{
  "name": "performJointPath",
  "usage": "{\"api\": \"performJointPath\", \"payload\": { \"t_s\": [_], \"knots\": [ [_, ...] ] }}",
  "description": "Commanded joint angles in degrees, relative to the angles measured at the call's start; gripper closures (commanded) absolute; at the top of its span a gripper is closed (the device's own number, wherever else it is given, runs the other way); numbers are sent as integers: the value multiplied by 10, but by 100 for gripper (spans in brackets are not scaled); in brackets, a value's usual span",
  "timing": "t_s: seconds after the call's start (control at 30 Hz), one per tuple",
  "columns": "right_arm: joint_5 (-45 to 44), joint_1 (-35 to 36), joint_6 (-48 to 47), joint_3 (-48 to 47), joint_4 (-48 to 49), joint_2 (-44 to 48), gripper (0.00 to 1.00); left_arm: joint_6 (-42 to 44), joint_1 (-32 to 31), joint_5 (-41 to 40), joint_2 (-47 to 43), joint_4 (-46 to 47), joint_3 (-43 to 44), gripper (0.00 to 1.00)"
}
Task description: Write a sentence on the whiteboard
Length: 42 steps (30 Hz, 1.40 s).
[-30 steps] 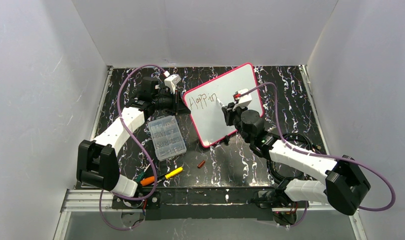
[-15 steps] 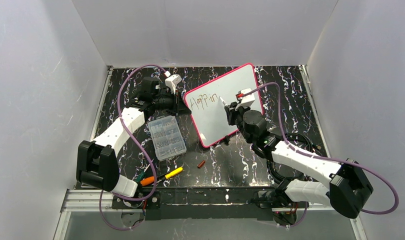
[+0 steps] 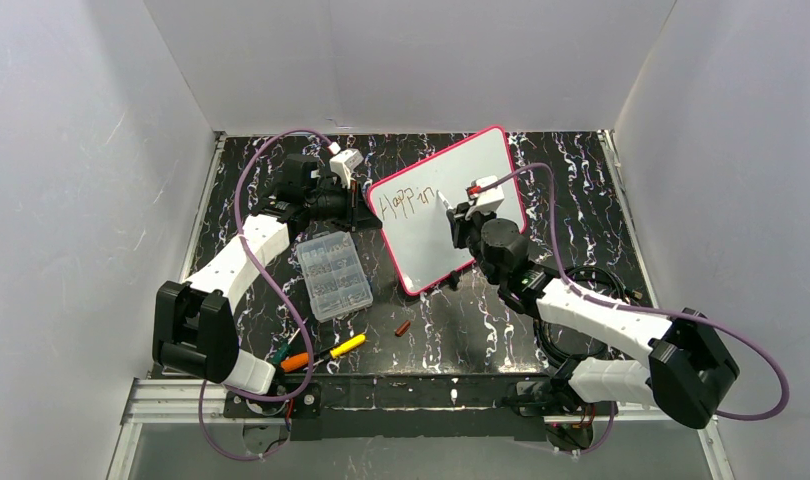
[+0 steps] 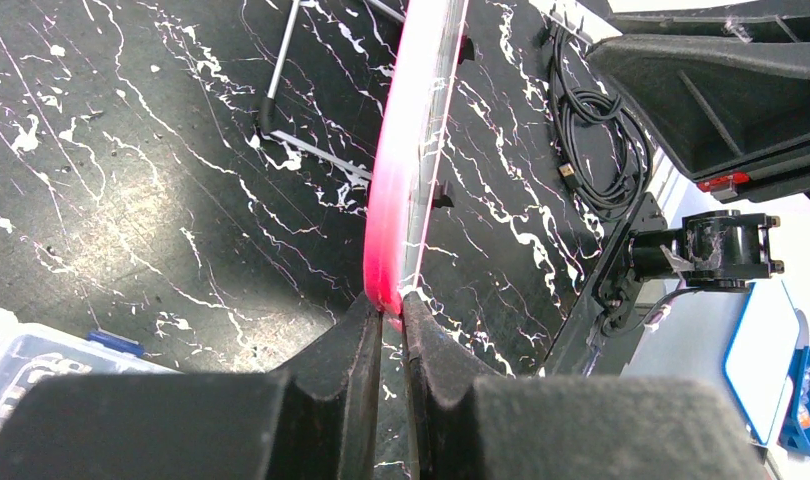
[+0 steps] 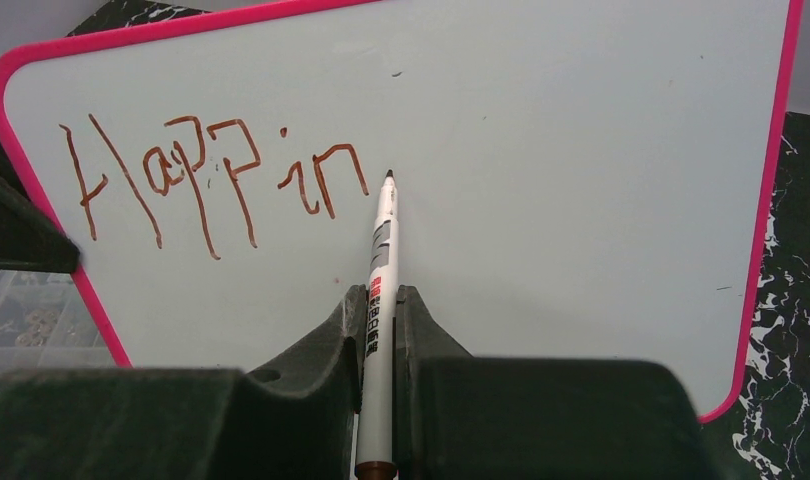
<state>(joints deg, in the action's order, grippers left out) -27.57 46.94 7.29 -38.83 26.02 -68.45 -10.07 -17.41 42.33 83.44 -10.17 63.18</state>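
Whiteboard (image 5: 581, 200) sentence (image 5: 211, 180) unfinished: your left fingers (image 4: 353, 352) pinch its rim, right fingers (image 5: 341, 335) clamp the marker (image 5: 381, 240); next stroke goes toward three o'clock.

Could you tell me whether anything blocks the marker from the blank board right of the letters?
Nothing visible does. The marker in the right end effector points just past the letters, and the whiteboard beyond is blank.

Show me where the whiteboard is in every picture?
Top external: whiteboard in the middle, slanted.
Left wrist: edge-on, up the centre, pinched by the left gripper.
Right wrist: fills the picture, behind the marker.
Shared landmark: its pink rim.
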Motion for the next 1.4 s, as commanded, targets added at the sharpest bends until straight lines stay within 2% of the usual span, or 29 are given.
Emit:
{"api": "performJointPath", "payload": {
  "t_s": [0.0, 0.2, 0.7, 1.37],
  "knots": [
    [-25, -1, -10, -26, 39, -13, 99, 12, -3, 14, -30, -14, 5, 100],
    [-37, -1, -13, -27, 49, -20, 99, 13, -3, 15, -28, -14, 5, 100],
    [18, -1, -30, -20, 70, -20, 99, 12, -3, 15, -28, -14, 4, 100],
    [7, 0, 8, 31, 31, 14, 99, 11, -3, 15, -29, -14, 4, 100]
  ]
}}
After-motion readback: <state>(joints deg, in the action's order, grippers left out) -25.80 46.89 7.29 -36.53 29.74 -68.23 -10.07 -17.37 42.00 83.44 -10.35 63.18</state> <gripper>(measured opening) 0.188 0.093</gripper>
